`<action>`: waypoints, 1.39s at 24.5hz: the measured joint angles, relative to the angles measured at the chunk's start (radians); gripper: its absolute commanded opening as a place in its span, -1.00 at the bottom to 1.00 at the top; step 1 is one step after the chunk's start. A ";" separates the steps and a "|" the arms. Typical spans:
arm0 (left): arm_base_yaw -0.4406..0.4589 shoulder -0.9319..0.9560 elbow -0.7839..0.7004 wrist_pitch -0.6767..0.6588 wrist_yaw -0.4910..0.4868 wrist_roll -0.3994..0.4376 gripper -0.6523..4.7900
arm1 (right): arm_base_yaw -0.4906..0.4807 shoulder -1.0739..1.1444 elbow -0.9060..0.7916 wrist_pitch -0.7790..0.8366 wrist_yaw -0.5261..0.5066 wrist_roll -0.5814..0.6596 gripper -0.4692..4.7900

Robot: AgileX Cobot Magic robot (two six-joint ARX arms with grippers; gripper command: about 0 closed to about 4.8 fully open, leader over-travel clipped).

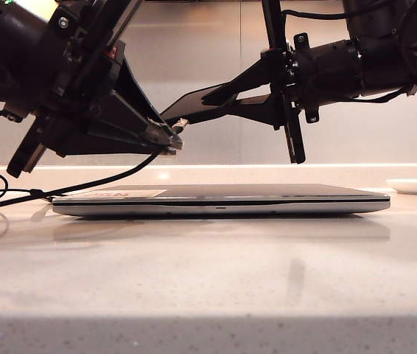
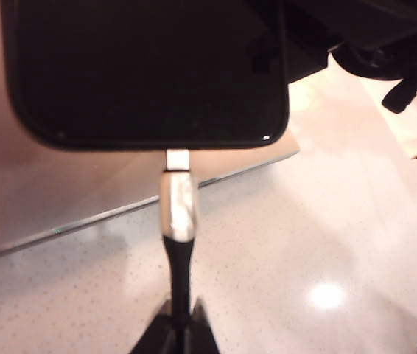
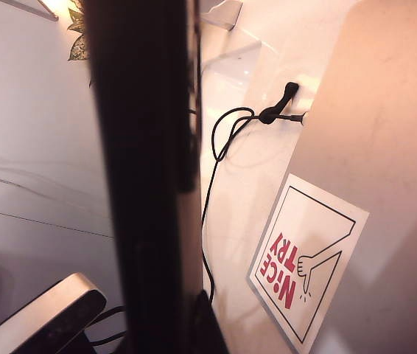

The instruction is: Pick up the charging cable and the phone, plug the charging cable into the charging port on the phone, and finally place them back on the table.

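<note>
We hold the thin black charging cable (image 2: 178,276) in the shut left gripper (image 2: 180,333), silvery plug ahead, entering the flat black phone (image 2: 149,70), which the closed right gripper (image 3: 160,324) clamps tilted above the table (image 1: 208,287) for alignment.

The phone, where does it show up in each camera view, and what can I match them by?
Exterior view: phone held in the air above the laptop, between both grippers.
Left wrist view: phone fills the upper part, plug at its edge.
Right wrist view: phone edge-on, a dark vertical band.
Shared landmark: the laptop.
</note>
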State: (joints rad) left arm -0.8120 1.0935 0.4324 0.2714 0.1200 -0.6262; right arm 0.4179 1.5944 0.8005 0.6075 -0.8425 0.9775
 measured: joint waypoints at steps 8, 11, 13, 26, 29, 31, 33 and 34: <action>0.000 0.000 0.000 -0.002 0.000 0.000 -0.79 | 0.005 0.000 0.000 -0.004 0.004 -0.002 -0.84; 0.000 0.000 0.000 -0.002 0.001 0.000 -0.79 | 0.012 0.000 0.000 -0.003 0.005 -0.003 -0.84; 0.000 0.000 0.000 -0.002 0.001 0.000 -0.79 | 0.013 0.000 0.000 -0.003 -0.003 -0.007 -0.84; 0.000 0.000 -0.001 0.000 0.004 0.000 -0.22 | 0.017 0.000 0.001 -0.007 -0.016 -0.058 -0.84; 0.000 0.000 0.000 0.018 0.000 0.006 -0.13 | 0.019 0.000 0.001 -0.015 0.010 -0.059 -0.84; 0.000 0.000 0.000 0.021 0.000 0.004 -0.11 | 0.020 0.000 0.001 -0.015 0.027 -0.059 -0.84; 0.000 0.000 0.000 0.021 -0.001 0.005 -0.09 | 0.018 0.000 0.001 -0.015 0.044 -0.059 -0.84; 0.000 0.000 0.001 0.021 0.000 0.007 -0.09 | 0.014 0.000 0.002 -0.016 0.050 -0.059 -0.84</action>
State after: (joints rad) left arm -0.8116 1.0935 0.4335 0.2920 0.1196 -0.6193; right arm 0.4320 1.5944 0.8021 0.5919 -0.7929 0.9188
